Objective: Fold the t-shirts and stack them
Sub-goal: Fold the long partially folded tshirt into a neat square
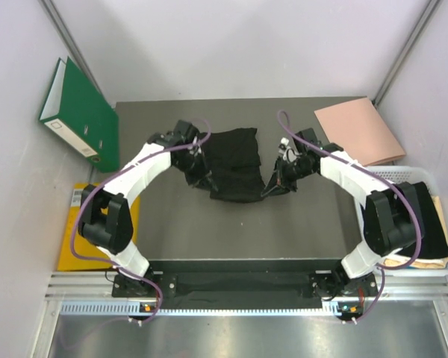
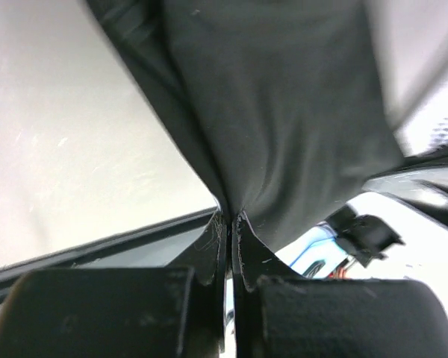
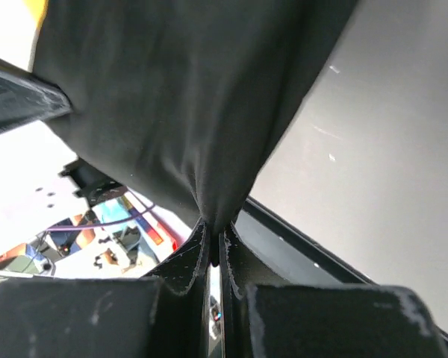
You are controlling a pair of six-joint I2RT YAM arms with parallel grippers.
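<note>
The dark grey table carries one black t-shirt, held up at the near end, in the middle of its far half, short of the far edge. Both arms reach in to it from either side.

The left end effector is at the shirt's left side. In the left wrist view its fingers are pressed together, only a hairline slit between them, with a fold of the black fabric pinched at the tips and fanning out above them. The right end effector is at the shirt's right side. It is clamped the same way, and a gathered point of the cloth is caught between the tips and spreads wide from there.

Off the right edge of the table stands a white mesh basket, which holds a black cloth lying on a cream cloth.

A green binder leans against the left wall beside the far left corner. Its spine has a white label, and the print there is too small to read.

A salmon-pink folder lies flat at the far right corner, overhanging the table's right edge. No writing shows on it, on the shirt or on either end effector.
</note>
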